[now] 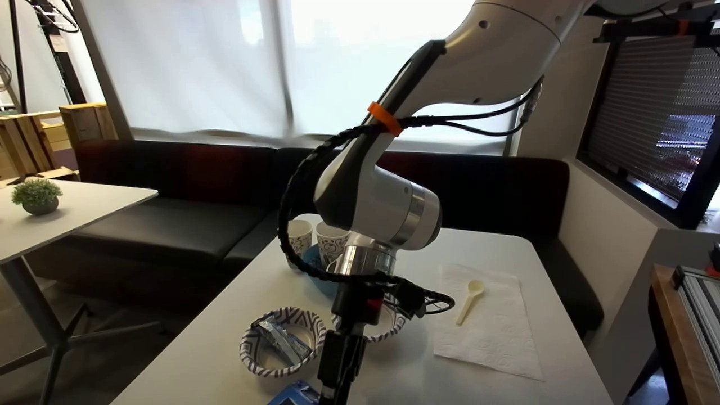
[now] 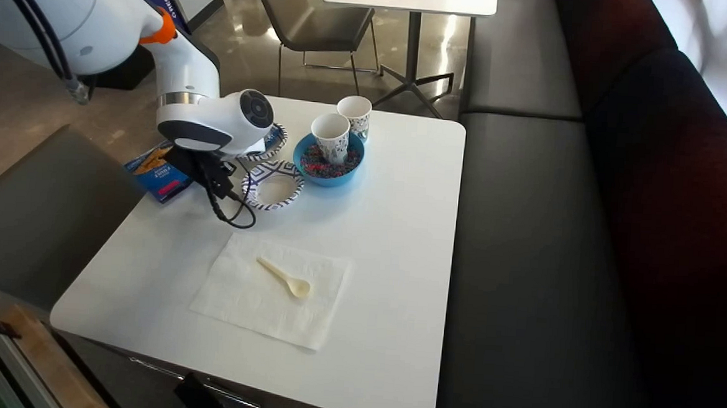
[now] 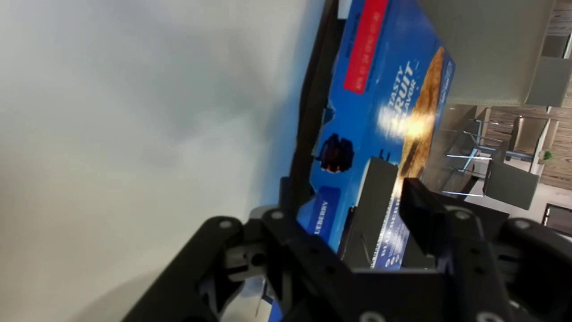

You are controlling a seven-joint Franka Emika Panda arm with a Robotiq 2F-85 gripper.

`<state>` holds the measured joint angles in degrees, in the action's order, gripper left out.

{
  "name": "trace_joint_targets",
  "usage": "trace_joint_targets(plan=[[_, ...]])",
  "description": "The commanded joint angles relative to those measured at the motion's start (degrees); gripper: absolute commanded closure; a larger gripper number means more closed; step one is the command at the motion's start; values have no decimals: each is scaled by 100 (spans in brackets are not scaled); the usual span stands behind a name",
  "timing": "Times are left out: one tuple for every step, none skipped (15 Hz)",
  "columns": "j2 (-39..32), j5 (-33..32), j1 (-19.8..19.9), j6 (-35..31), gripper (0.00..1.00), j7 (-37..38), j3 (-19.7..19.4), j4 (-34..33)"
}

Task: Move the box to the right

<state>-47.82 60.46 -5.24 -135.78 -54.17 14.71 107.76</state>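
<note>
The box point(image 3: 357, 116) is blue, with a red strip, light text and a torn dark opening on its face. It fills the middle of the wrist view, slanting upward. In both exterior views it shows only partly, beside the bowls in one point(image 1: 295, 394) and at the table's edge in the other point(image 2: 157, 171). My gripper point(image 3: 346, 190) has its fingers partly open, one on each side of the near part of the box. The right fingertip overlaps the box's edge; whether either finger touches it I cannot tell. The fingertips are out of view or hidden in the exterior views.
A patterned bowl point(image 1: 281, 343) with silver packets and another patterned bowl point(image 2: 274, 188) stand near the gripper. A blue bowl point(image 2: 327, 178) holds a cup point(image 2: 332, 134), with another cup point(image 2: 356, 111) behind. A white napkin point(image 2: 234, 290) bears a spoon point(image 2: 297, 286).
</note>
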Motion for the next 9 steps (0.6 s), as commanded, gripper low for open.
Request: trace_joint_targets(plan=[[-223,-1,148,373,36,-139,69,-223],[-246,19,165,436,36,-174,72,-249],[-262,49,200,531,36,-228,82,-268],[-278,76,231,617,37,-284,85,-287],[-297,122,259,656,37,-358,85,-298],[-318,192,308,715,37,-471,100,-293],[-355,271,374,806,37,-624,120,-304],[-393,357,417,851,37,-762,116,-316],[-445,436,484,1000,40,-913,113,-340]])
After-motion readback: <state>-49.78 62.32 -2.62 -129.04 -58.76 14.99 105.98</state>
